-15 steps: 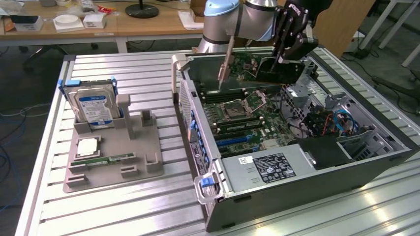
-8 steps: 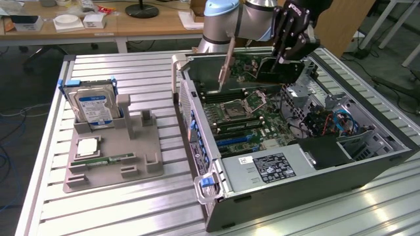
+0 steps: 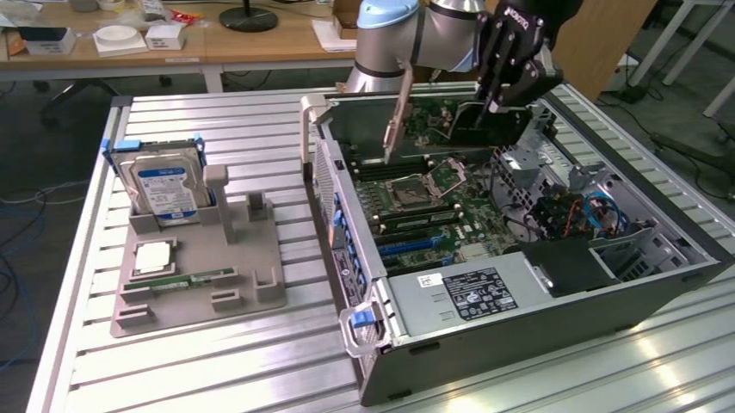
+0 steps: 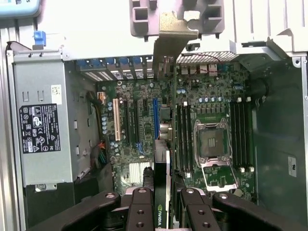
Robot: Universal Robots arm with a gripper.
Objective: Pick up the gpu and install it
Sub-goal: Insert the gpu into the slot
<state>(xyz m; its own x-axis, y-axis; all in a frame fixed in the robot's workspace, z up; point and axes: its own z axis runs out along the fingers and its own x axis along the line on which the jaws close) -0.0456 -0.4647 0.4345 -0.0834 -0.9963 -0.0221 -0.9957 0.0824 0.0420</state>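
Observation:
The gpu (image 3: pixel 483 127), a flat dark card with a silver end bracket (image 3: pixel 397 120), hangs upright over the far end of the open computer case (image 3: pixel 643 284). My gripper (image 3: pixel 505 96) comes down from above and is shut on the card's top edge. In the wrist view the gpu (image 4: pixel 162 178) appears edge-on between my black fingers (image 4: pixel 142 207), with my gripper (image 4: pixel 164 204) closed on it. Its bracket (image 4: pixel 171 43) reaches toward the case's rear wall. Below it lies the motherboard (image 4: pixel 139 144), and the card lines up close to the blue slot (image 4: pixel 155 118).
A grey fixture (image 3: pixel 247 284) at the exterior view's left holds a silver hard drive (image 3: pixel 167 189), a processor (image 3: pixel 153 258) and a memory stick (image 3: pixel 189 280). Inside the case are the power supply (image 3: pixel 460 292), the processor socket (image 3: pixel 408 191) and cables (image 3: pixel 597 215). Desks stand behind.

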